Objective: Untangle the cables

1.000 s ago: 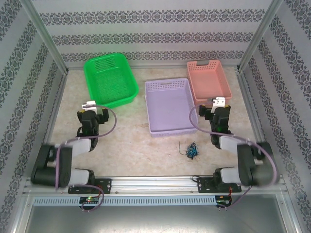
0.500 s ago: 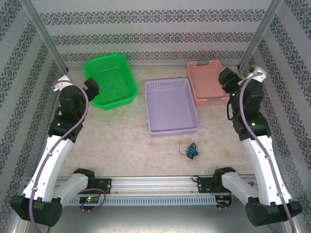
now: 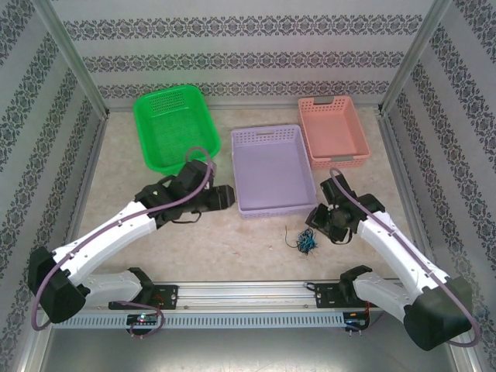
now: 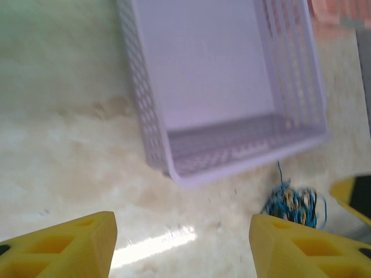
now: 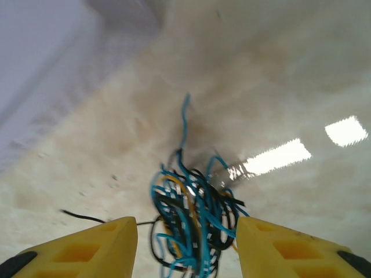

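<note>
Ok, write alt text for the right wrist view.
A small tangle of blue-green, black and orange cables lies on the pale table, between the yellow fingertips of the open right gripper at the bottom edge. A corner of the purple basket shows blurred at upper left.

Desk (image 3: 248, 248): beige marbled top, glossy, with bright glare patches showing in the wrist views (image 5: 277, 157) (image 4: 151, 246). Back wall (image 3: 248, 54) and both side walls (image 3: 31, 139) (image 3: 457, 139): white paper with grey ornamental bands. Aluminium posts (image 3: 74, 66) (image 3: 411, 58) rise slanted at the back corners. Aluminium rail (image 3: 248, 293) runs along the near edge, a perforated strip (image 3: 248, 319) just below it, then a plain grey metal panel (image 3: 248, 349). Lighting is even and diffuse.
</note>
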